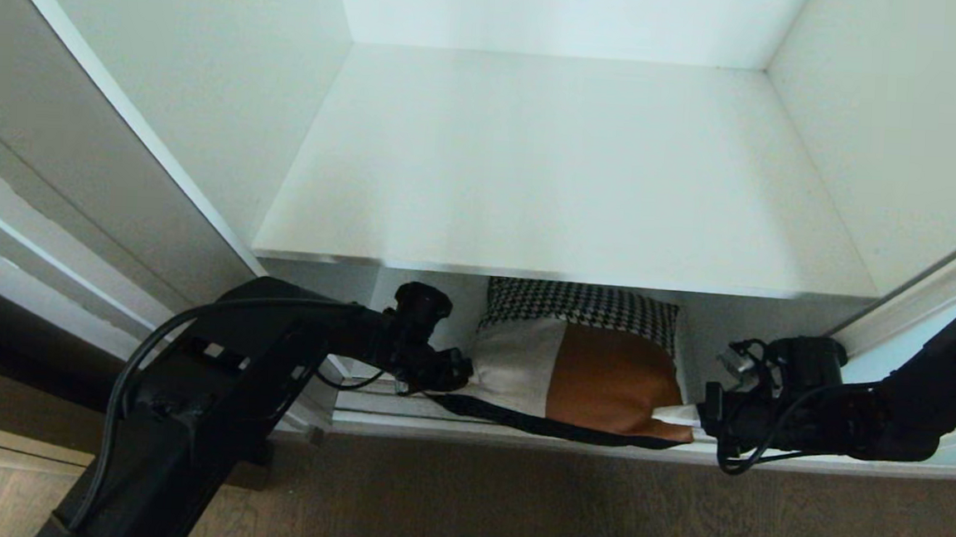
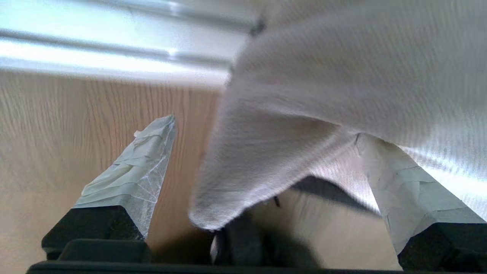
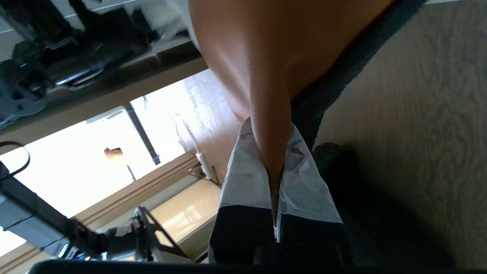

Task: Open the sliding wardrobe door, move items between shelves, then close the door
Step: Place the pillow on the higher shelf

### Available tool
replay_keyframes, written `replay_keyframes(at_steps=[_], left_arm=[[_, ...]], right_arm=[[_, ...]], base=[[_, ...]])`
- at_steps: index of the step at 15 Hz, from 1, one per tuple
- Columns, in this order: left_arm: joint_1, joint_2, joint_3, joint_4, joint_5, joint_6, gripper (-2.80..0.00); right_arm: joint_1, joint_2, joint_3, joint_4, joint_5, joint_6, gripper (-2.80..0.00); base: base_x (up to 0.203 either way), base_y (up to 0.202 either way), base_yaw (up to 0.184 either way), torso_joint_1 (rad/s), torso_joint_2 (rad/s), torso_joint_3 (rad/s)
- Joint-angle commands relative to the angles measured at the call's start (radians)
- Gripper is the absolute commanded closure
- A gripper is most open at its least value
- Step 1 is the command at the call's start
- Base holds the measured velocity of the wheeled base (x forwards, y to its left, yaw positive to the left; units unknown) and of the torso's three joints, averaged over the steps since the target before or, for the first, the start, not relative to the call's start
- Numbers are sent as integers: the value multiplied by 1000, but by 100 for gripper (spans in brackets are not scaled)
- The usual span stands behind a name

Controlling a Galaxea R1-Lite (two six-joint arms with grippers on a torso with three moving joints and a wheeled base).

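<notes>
Right gripper (image 1: 705,415): you had it clenched on the near right corner of the bundle; in the right wrist view the tan-brown piece (image 3: 274,76) ran down into the taped fingers (image 3: 247,179), pinched flat between them. By my reading, that pinch was what kept the corner lifted off the lower shelf.
Left gripper (image 1: 459,375): you had it spread wide at the bundle's near left corner; the left wrist view showed a fold of the white cloth (image 2: 304,114) drooping between the two taped fingers (image 2: 133,167), gripped by neither. It looked placed to take that corner, so the load would hang from both ends rather than one.
Items (image 1: 580,366): you had them lying as one soft bundle on the lower shelf (image 1: 517,439), at its near edge, under the upper shelf (image 1: 567,174). White on the left, tan-brown on the right, a checked black-and-white piece at the far side, a black edge (image 1: 518,420) along the near side.
Sliding wardrobe door (image 1: 920,362): you could see only a pale strip of it at the right, behind the right arm, so the compartment stood open.
Count: one bundle, two grippers, two shelves in view, four taped fingers.
Wood floor (image 1: 513,511): it ran along the near side, below the wardrobe.
</notes>
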Motion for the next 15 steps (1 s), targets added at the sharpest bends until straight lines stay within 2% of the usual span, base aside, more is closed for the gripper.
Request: replay_keyframes(at_steps=[1,5,8,12,15], left_arm=[[-2,2,19,-82,37,-44,-280],[-13,7,20,-148,45,-31,-280],[-25,26,-1,-255,40,17,-280],[-27,-3,21,-285,39,3,-280],[-38,-14,70,-392,35,-4,-280]], right_arm=[[-11,-4,4,-2,18,3,0],[-15,-3,10,-6,28,0,0],[-19,-4,15,-8,47,0,0],[-18,12,12,-13,47,-8,0],[-18,13,12,-13,47,-8,0]], base=[[0,0,0,0,0,0],[0,0,0,0,0,0],[0,0,0,0,0,0],[0,0,0,0,0,0],[0,0,0,0,0,0]])
